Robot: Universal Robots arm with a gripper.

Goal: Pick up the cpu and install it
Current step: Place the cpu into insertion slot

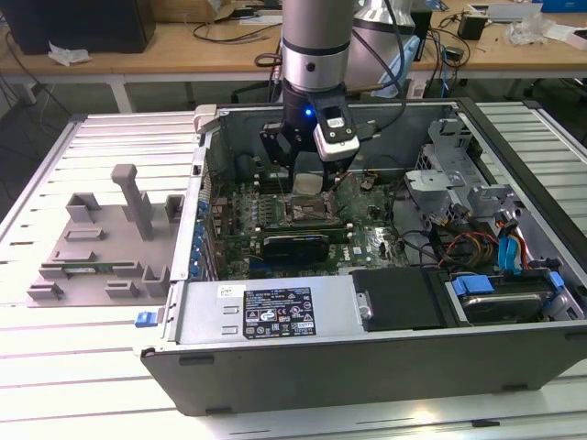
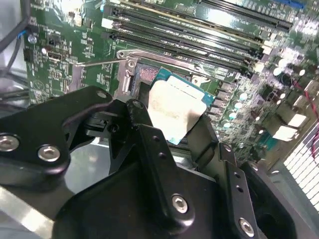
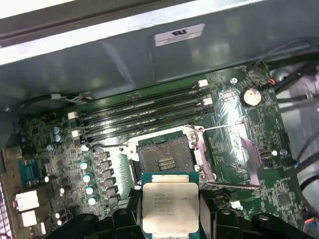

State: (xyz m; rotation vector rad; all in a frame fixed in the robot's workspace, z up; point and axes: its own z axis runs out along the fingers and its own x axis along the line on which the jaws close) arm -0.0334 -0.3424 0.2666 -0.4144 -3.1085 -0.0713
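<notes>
A pale slatted tabletop [image 1: 55,385] is carrying an open computer case [image 1: 275,316], with wooden desks standing behind it. In the exterior view, a grey moulded tray [image 1: 101,238] is lying outside the case, well away from the socket [image 1: 307,213] toward the exterior view's left. My arm [image 1: 315,46] is reaching down into the case, and my fingers [image 1: 307,174] are hanging directly over the socket, close to it but not touching.

In the first wrist view, I am holding the cpu [image 3: 170,204] with its silver plate facing the camera and its thin green rim showing. My fingers [image 3: 127,216] are closing on two opposite edges of it. The socket [image 3: 164,159] is lying open and bare just beyond the chip. Its metal load plate [image 3: 239,149] is folded back beside it. The memory slots [image 3: 144,109] are running along the socket's far side from the cpu.

In the second wrist view, the cpu [image 2: 174,109] is sitting clamped between my black fingers [image 2: 142,122], overlapping one corner of the socket [image 2: 147,74]. I cannot tell here whether it is touching the socket.
</notes>
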